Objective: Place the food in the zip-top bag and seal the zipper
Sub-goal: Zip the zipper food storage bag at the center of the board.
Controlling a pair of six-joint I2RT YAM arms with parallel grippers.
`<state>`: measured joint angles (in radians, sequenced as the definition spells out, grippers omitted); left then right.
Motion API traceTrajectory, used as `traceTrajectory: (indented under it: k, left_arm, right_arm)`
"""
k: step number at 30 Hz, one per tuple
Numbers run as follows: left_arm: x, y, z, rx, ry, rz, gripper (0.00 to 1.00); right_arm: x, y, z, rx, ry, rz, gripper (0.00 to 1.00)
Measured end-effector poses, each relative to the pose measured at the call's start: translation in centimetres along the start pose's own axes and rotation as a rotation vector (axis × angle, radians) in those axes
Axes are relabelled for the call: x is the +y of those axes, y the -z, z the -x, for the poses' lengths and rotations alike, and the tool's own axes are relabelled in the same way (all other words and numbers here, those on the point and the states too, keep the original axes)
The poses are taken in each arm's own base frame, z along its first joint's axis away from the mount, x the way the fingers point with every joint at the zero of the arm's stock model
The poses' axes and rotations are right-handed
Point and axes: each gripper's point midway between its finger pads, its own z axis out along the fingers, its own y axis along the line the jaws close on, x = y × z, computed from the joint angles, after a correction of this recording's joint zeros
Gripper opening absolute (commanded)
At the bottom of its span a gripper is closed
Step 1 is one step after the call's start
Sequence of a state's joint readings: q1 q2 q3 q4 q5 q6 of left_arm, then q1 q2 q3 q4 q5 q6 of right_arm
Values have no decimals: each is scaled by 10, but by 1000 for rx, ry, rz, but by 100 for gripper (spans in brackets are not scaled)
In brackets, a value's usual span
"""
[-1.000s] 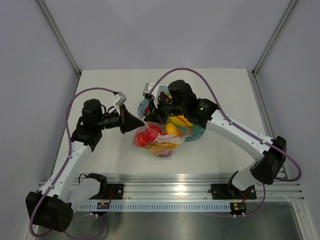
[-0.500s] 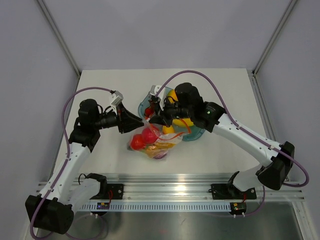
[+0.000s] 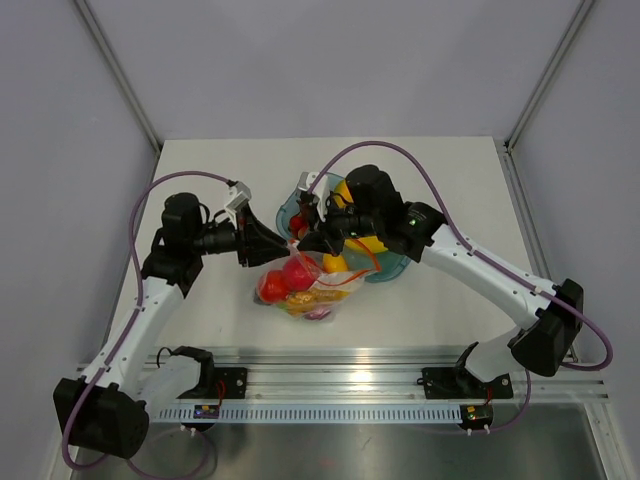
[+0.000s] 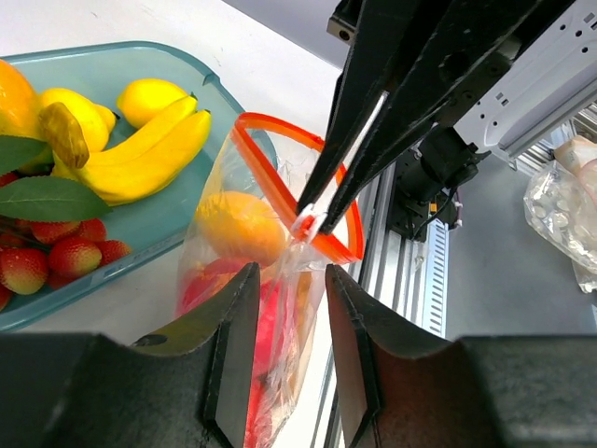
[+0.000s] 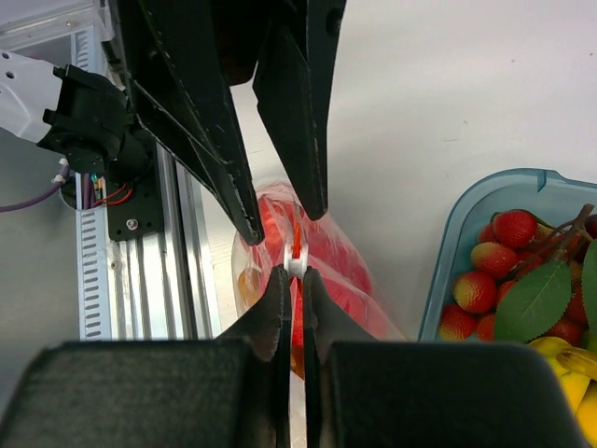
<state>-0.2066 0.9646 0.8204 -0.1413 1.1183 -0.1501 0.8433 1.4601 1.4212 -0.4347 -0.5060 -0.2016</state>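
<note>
The left gripper (image 4: 289, 273) stood with fingers parted, straddling the edge of the one zip-top bag (image 3: 305, 288). The bag held red food (image 3: 295, 272) and an orange piece (image 4: 238, 224), mouth uppermost, body sagging toward the table's (image 3: 430, 180) near edge. Its zipper (image 4: 338, 250) gaped in a loop. The right gripper (image 5: 293, 273) was pinched tight on that strip. Rightward, one blue tray (image 4: 149, 219) held bananas (image 4: 149, 149), a lemon (image 4: 154, 93) and strawberries (image 4: 56, 257).

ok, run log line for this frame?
left end effector open, astride zip-top bag | right end effector shut on zipper | bag part-filled, unsealed | more food in tray
</note>
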Motion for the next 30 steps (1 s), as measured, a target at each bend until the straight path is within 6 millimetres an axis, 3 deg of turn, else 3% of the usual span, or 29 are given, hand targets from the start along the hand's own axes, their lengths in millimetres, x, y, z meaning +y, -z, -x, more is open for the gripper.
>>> traceTrajectory:
  k: [4, 7, 13, 17, 20, 21, 25, 30]
  left_arm:
    - [4, -3, -4, 15, 24, -6, 35]
    - [6, -5, -3, 20, 33, -10, 26]
    - [3, -5, 0, 18, 27, -22, 25]
    - [1, -5, 0, 20, 36, -33, 0]
    - [0, -5, 0, 21, 33, -35, 0]
    - [0, -5, 0, 21, 33, -35, 0]
    - [0, -5, 0, 19, 30, -35, 0]
    - [-4, -3, 4, 7, 10, -33, 0]
  right_arm:
    - [2, 0, 4, -8, -4, 12, 0]
    - [2, -2, 6, -9, -8, 19, 0]
    - [2, -7, 5, -4, -17, 33, 0]
    - [1, -7, 7, -5, -19, 34, 0]
    - [1, -8, 7, -5, -20, 34, 1]
    - [1, -8, 7, -5, -21, 34, 5]
    - [2, -8, 8, -7, -34, 35, 39]
    - [1, -8, 12, -14, -37, 34, 41]
